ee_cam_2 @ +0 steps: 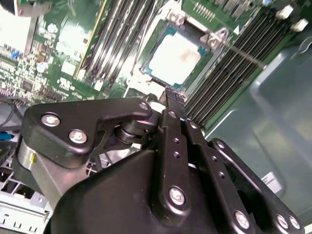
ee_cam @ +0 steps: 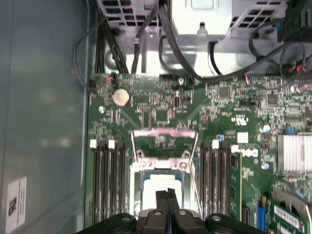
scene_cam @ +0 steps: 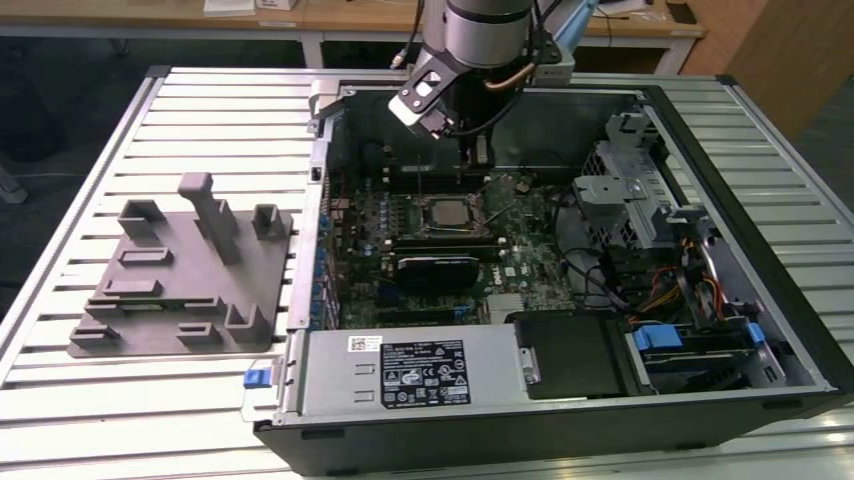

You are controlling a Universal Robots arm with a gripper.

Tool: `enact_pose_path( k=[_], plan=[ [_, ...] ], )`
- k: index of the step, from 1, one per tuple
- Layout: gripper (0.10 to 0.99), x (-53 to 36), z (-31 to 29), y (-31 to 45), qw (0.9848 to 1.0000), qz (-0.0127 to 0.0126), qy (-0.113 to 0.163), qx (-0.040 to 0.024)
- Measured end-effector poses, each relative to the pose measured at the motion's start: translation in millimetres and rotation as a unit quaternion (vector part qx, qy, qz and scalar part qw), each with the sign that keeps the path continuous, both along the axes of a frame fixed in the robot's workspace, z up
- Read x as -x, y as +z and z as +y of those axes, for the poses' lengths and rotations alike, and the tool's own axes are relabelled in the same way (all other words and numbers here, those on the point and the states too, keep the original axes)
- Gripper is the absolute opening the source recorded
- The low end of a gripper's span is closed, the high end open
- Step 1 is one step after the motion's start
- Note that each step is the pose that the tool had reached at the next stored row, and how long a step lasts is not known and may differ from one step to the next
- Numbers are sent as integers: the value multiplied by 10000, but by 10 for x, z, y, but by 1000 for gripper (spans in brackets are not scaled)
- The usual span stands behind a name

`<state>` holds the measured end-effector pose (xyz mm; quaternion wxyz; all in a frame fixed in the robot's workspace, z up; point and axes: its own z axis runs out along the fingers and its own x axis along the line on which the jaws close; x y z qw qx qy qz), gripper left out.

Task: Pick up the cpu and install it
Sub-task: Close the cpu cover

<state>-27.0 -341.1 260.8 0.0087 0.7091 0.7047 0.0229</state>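
Fingers point(ee_cam: 162, 200) pressed together with nothing between them; gripper point(ee_cam: 167, 193) poised just over the cpu point(ee_cam_2: 175, 57). Cpu lies flat in the socket point(ee_cam: 138, 169) of the motherboard point(ee_cam: 151, 117). Open computer case point(scene_cam: 561, 125) on slatted worktop point(scene_cam: 200, 120).

In the exterior view, a wide table point(scene_cam: 200, 120) of silver metal slats, with long grooves running from the exterior view's left to the exterior view's right. Behind it, at the far side, a light wooden desk point(scene_cam: 360, 18) on white legs point(scene_cam: 311, 48), with some white papers point(scene_cam: 230, 6) lying on top. Beside the table, on the exterior view's left, dark floor point(scene_cam: 60, 110). At the upper corner on the exterior view's right, a brown wooden panel point(scene_cam: 787, 50). Even, soft light everywhere, without hard shadows.
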Motion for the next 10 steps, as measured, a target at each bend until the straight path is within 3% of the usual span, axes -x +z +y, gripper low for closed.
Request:
enact_pose_path(
  k=[10],
  plan=[
    [106, -266, 0, 0, 10000, 0, -5, -1]
  ],
)
